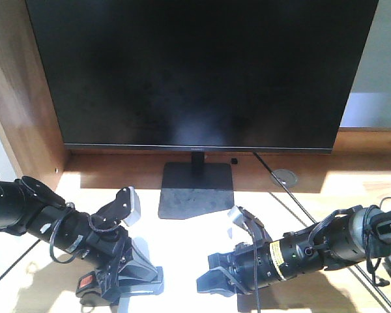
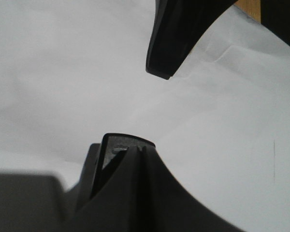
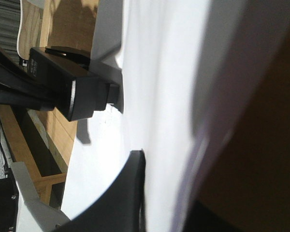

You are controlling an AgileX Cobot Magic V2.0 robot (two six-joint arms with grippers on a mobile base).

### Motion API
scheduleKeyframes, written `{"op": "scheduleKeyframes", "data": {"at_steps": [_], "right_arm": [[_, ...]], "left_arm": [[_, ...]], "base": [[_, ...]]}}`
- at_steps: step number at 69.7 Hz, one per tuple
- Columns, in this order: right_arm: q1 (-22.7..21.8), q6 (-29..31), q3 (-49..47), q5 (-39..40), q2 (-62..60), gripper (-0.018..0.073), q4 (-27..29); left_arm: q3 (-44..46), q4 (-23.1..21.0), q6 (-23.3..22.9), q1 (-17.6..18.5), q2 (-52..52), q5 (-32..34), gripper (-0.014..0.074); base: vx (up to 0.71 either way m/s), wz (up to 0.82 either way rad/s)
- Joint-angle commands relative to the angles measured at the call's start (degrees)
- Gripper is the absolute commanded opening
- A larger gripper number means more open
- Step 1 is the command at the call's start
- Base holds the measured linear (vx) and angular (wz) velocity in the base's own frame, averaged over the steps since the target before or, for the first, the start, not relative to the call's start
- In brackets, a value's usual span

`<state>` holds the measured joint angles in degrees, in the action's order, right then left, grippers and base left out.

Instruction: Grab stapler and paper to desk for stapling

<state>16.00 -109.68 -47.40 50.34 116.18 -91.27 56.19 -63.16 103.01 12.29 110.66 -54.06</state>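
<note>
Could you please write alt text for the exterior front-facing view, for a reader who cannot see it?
Two black robot arms reach over a sunlit wooden desk before a dark monitor. The left gripper is closed over the paper, with the stapler at the bottom edge; the right gripper is also closed.

The monitor stand [image 1: 195,190] blocks the desk [image 1: 313,186] at 12 o'clock. Bare paper [image 1: 182,261] lies open between the 2 grippers. A cable [image 1: 293,202] crosses at 2 o'clock.
</note>
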Motion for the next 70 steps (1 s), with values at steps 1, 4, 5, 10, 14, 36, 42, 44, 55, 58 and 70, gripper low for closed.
{"op": "scheduleKeyframes", "data": {"at_steps": [1, 4, 5, 10, 14, 36, 42, 44, 55, 58, 70], "right_arm": [[-0.03, 0.78, -1.12, 2.53, -2.4, -0.0002, 1.55], [-0.03, 0.78, -1.12, 2.53, -2.4, -0.0002, 1.55], [-0.03, 0.78, -1.12, 2.53, -2.4, -0.0002, 1.55], [-0.03, 0.78, -1.12, 2.53, -2.4, -0.0002, 1.55], [-0.03, 0.78, -1.12, 2.53, -2.4, -0.0002, 1.55], [-0.03, 0.78, -1.12, 2.53, -2.4, -0.0001, 1.55], [-0.03, 0.78, -1.12, 2.59, -2.4, 0.0, 1.55], [-0.03, 0.78, -1.12, 2.59, -2.4, 0.0, 1.55], [-0.03, 0.78, -1.12, 2.25, -2.4, 0.0015, 1.55], [-0.03, 1.06, -1.12, 2.12, -2.4, 0.003, 1.55], [-0.03, 4.44, -1.12, 2.52, -2.4, 0.0176, 1.6]], "left_arm": [[-0.05, 4.31, -0.13, 0.36, -0.63, 2.7, -0.0006], [-0.05, 4.31, -0.18, 0.36, -0.63, 2.63, -0.0006], [-0.05, 4.31, -0.18, 0.36, -0.63, 2.54, -0.0006], [-0.05, 4.2, -0.18, 0.36, -0.69, 2.24, -0.0006], [-0.05, 4.13, -0.24, 0.36, -0.92, 1.57, -0.0006], [-0.05, 4.13, -0.69, 0.36, -9.23, -0.03, -0.0006], [-0.05, 4.08, -0.77, 0.36, -14.98, 0.08, -0.0006], [-0.05, 4.08, -0.77, 0.36, -15.8, 0.12, -0.0006], [-0.05, 4.08, -0.77, 0.36, -19.06, 0.82, -0.0006], [-0.05, 4.08, -0.77, 0.36, -19.57, 1.06, -0.0006], [-0.05, 4.07, -0.78, 0.36, -20.19, 1.17, -0.0006]], "base": [[0.0, 0.0], [0.0, 0.0], [0.0, 0.0], [0.0, 0.0], [0.0, 0.0], [0.0, 0.0], [0.0, 0.0], [0.0, 0.0], [0.0, 0.0], [0.0, 0.0], [0.0, 0.0]]}}
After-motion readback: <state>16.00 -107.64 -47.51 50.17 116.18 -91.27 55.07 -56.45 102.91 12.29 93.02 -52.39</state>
